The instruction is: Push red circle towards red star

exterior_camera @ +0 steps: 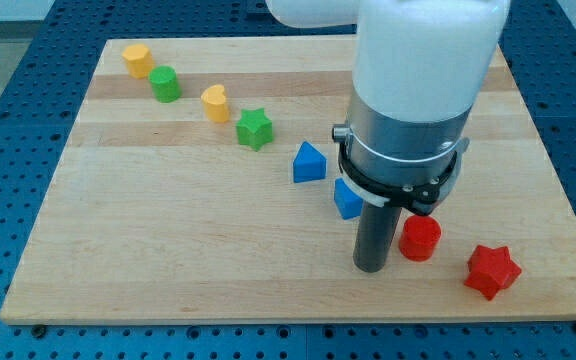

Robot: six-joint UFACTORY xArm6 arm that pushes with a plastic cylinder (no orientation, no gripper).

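Observation:
The red circle [420,238] is a short red cylinder near the view's bottom right. The red star [492,270] lies just right of it and slightly lower, with a small gap between them. My tip [372,266] rests on the board just left of the red circle, close to it; I cannot tell if they touch. The arm's white and grey body [408,90] rises above the tip and hides part of the board behind it.
A blue block [347,198], partly hidden by the arm, sits just above the tip. A blue block [308,162], a green star [254,128], a yellow block [215,102], a green cylinder [165,83] and a yellow block [137,59] run in a diagonal line to the top left. The board's bottom edge [268,312] is near.

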